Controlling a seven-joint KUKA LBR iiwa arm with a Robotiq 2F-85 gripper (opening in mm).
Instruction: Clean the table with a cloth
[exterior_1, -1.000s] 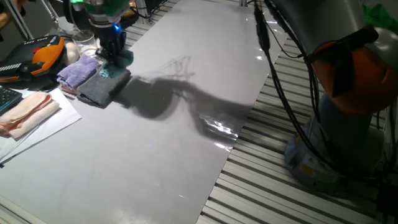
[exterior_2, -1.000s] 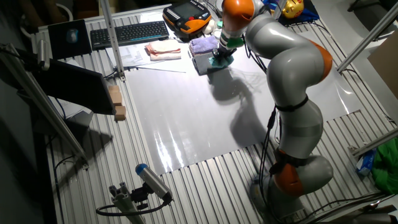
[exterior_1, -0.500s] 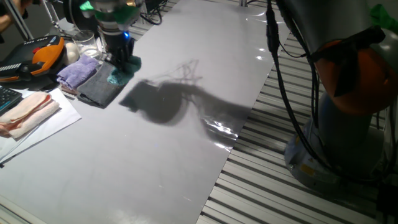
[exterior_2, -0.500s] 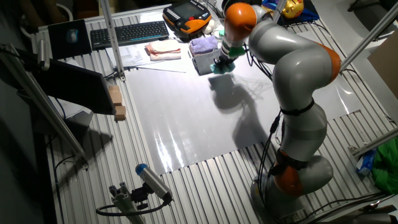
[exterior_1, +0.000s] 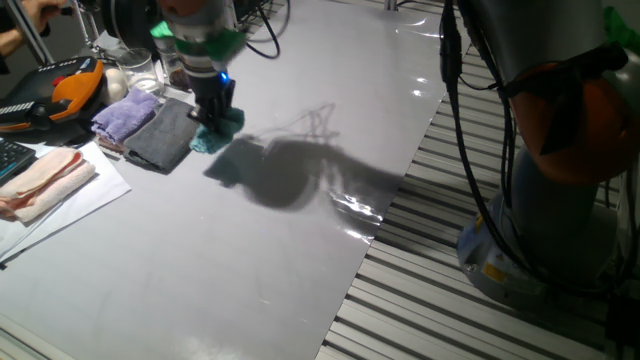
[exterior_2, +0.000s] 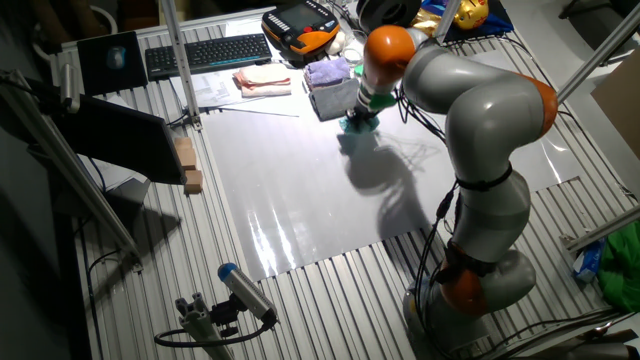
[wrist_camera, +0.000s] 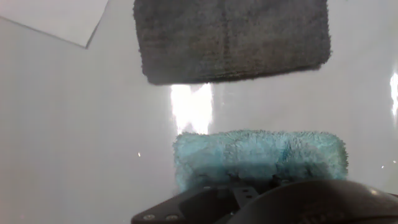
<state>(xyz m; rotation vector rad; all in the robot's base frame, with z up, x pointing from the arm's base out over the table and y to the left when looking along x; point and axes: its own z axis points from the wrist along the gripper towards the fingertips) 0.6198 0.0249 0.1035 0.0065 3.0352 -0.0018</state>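
Hand (exterior_1: 213, 110) clenched on the teal cloth (wrist_camera: 258, 157), upper left of the worktop (exterior_1: 300, 250). Cloth appears soft, light, compressible; best held at its bunched top, lower face free to wipe.

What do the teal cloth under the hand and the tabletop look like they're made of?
The small teal cloth looks like fluffy terry or microfibre: its looped pile shows. The pale grey tabletop seems a smooth, glossy laminate or plastic sheet, given its bright light reflection; the exact material is unclear.

A robotics lab is showing: a keyboard (exterior_2: 207, 50), an orange control pendant (exterior_2: 299, 25), and slatted aluminium benching (exterior_2: 330, 300).
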